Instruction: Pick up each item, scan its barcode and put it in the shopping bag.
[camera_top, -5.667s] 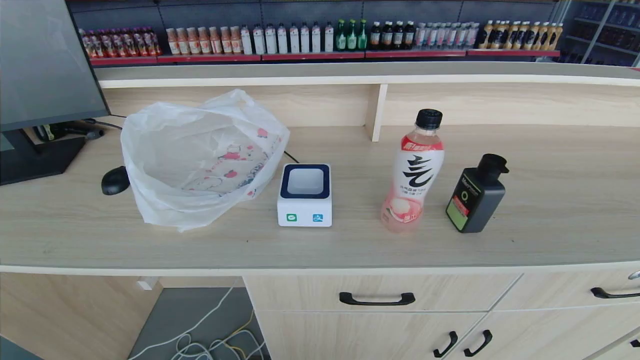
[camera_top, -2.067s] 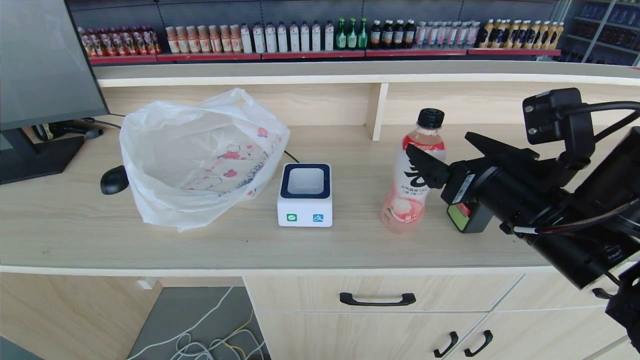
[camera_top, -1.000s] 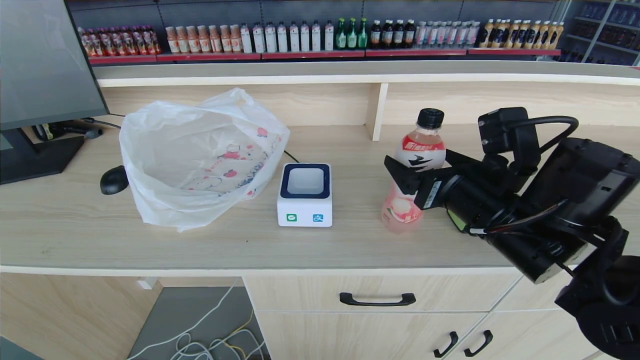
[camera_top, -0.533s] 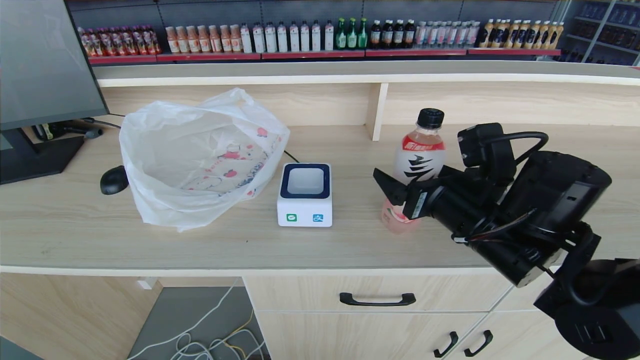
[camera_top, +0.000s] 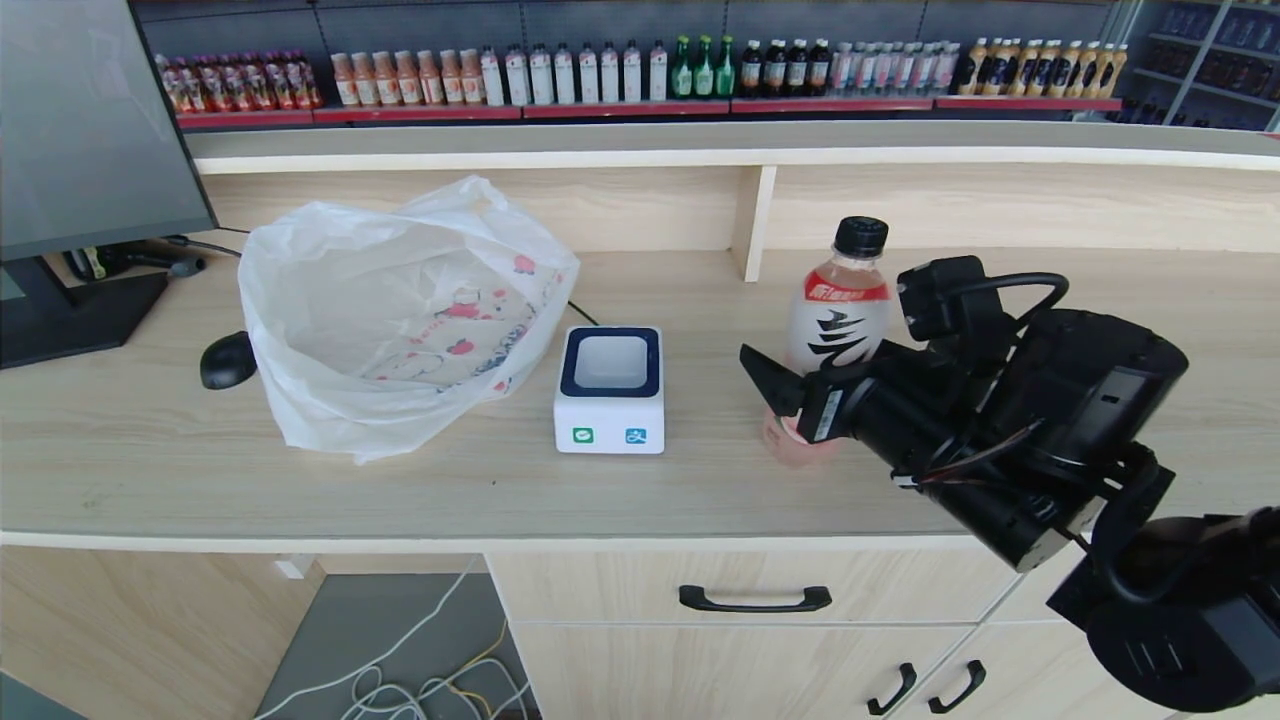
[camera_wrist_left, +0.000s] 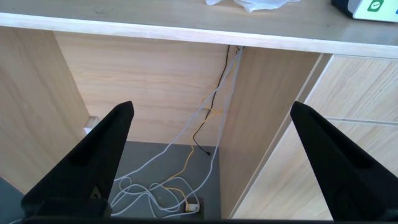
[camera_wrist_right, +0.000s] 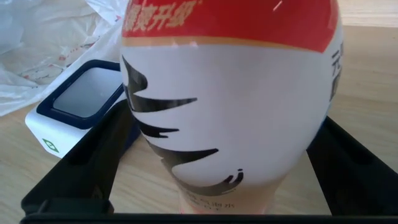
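Left claw (camera_wrist_left: 211, 107): fingers spread wide and holding nothing. It hangs low in front of the counter, facing loose cables (camera_wrist_left: 186, 180) under it.
Right claw (camera_top: 812, 362): open, with one finger on each side of the drink bottle, low on its label. I cannot tell whether the pads touch it.
Drink bottle (camera_top: 840, 300): upright on the counter (camera_top: 700, 490), cap on, to the right of the scanner.
Scanner (camera_top: 610, 390): a white box with its window facing up, standing between the bottle and the bag.
Shopping bag (camera_top: 400, 310): mouth open, slumped on the counter just left of the scanner.
Step in hand: in my judgement, grasping the first item. Scanning and bagging are not yet done.
Next move: close squarely on the bottle's smooth round body, firmly enough that it does not slip. Then lift it straight up and turn its barcode toward the scanner window.
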